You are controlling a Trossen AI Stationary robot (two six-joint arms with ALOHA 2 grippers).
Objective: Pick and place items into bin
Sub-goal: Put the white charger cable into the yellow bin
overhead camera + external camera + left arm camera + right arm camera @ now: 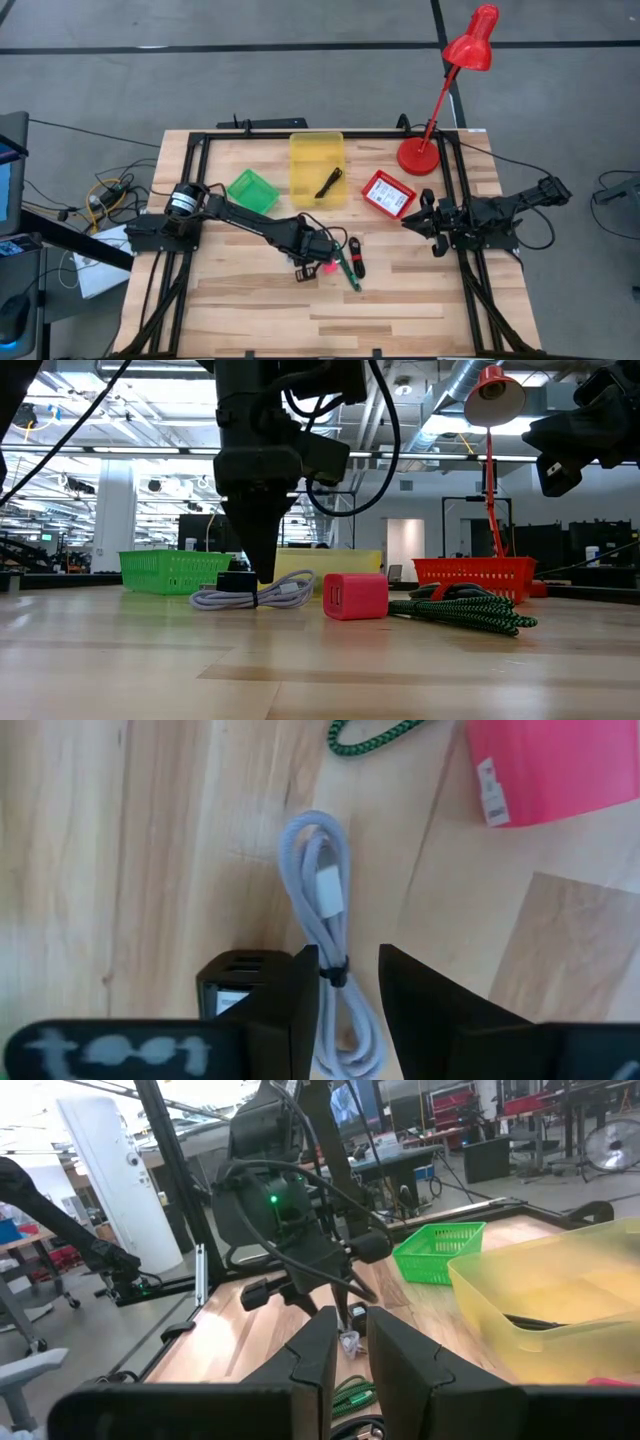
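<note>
My left gripper point(306, 268) point(265, 572) point(348, 958) is open and down at the table. Its fingers stand on either side of a coiled white cable point(328, 890) point(262, 596) bound by a black tie. A small black block point(232, 992) point(236, 581) lies beside one finger. A red-pink block point(328, 267) point(355, 597) point(560, 765) and a green braided cable point(350, 268) point(462, 610) lie just right of it. The yellow bin point(317, 150) holds a slim black item point(328, 183). My right gripper point(412, 222) point(350, 1325) waits at the table's right, its fingers a narrow gap apart. My left gripper comes from above, pointing down, with its fingers across the white cable's coil near the black tie point(335, 972). The coil lies flat on the table. Whether either finger touches the cable, I cannot tell.
A green basket point(252, 190) sits left of the yellow bin. To the bin's right is a red basket point(387, 193) with a white card in it. A red desk lamp point(420, 155) stands at the far right. A black cable point(358, 252) lies beside the green one. The near half of the table shows bare wood.
</note>
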